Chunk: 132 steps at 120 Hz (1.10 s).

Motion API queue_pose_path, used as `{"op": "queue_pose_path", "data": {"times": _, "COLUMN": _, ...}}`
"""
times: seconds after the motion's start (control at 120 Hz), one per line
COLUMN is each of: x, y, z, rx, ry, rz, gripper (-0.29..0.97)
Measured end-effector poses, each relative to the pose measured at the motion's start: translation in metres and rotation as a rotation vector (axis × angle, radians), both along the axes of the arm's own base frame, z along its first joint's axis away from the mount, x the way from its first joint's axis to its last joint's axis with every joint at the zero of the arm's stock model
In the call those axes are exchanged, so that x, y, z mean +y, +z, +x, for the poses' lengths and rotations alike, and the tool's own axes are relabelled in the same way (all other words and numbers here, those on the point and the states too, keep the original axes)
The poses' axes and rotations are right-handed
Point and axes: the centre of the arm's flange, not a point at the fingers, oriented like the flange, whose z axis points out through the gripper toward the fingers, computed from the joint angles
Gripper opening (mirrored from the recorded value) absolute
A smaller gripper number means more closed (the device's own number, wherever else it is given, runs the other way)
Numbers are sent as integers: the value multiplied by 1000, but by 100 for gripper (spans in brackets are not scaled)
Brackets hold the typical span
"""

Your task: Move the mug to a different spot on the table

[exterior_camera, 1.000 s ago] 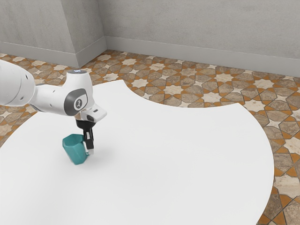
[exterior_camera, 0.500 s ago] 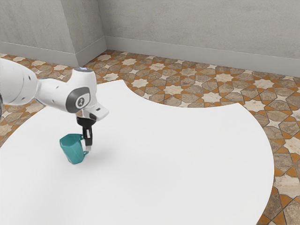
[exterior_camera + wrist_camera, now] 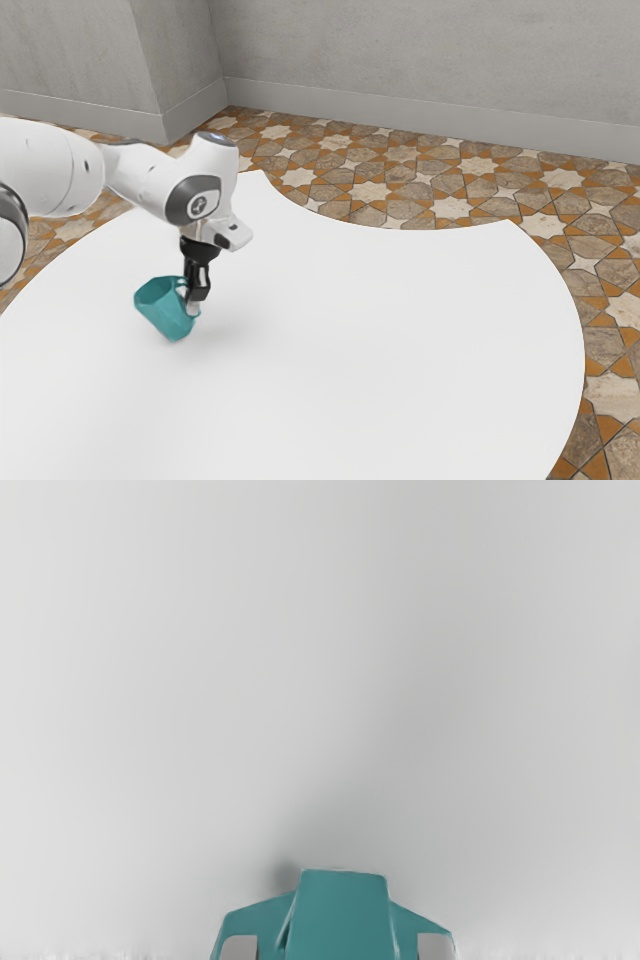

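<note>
1. Exterior view: the mug (image 3: pixel 163 307) is teal and faceted; its handle (image 3: pixel 338 920) faces the exterior view's right.
2. The gripper (image 3: pixel 195 297) is clenched on that handle.
3. The mug hangs over the white table (image 3: pixel 380 340), near the table's edge at the exterior view's left. Broad bare tabletop stretches toward the exterior view's right.
4. The mug is tilted, its long axis leaning, with the mouth up and toward the exterior view's left.

A faceted teal mug (image 3: pixel 335 915) shows close to the camera, 1 raised block standing between 2 slanted side faces, with a soft grey shadow around it on the plain white table (image 3: pixel 320 630).
</note>
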Motion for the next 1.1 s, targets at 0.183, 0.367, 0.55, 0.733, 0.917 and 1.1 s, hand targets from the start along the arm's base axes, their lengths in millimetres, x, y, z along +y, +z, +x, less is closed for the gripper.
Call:
{"op": "queue_pose_path", "data": {"times": 0.183, "x": -43, "y": 13, "z": 34, "rx": -13, "ry": -22, "rz": 53, "gripper": -3}}
{"op": "queue_pose_path", "data": {"times": 0.367, "x": -98, "y": 25, "z": 56, "rx": -47, "ry": -58, "rz": 77, "gripper": -8}}
{"op": "queue_pose_path", "data": {"times": 0.55, "x": -142, "y": 24, "z": 56, "rx": -45, "ry": -88, "rz": 91, "gripper": -10}}
{"op": "queue_pose_path", "data": {"times": 0.733, "x": -155, "y": 24, "z": 52, "rx": -35, "ry": -82, "rz": 102, "gripper": -11}}
{"op": "queue_pose_path", "data": {"times": 0.917, "x": -157, "y": 24, "z": 44, "rx": 35, "ry": -73, "rz": 131, "gripper": -11}}
{"op": "queue_pose_path", "data": {"times": 1.1, "x": -196, "y": 26, "z": 36, "rx": 66, "ry": -154, "rz": 160, "gripper": -11}}
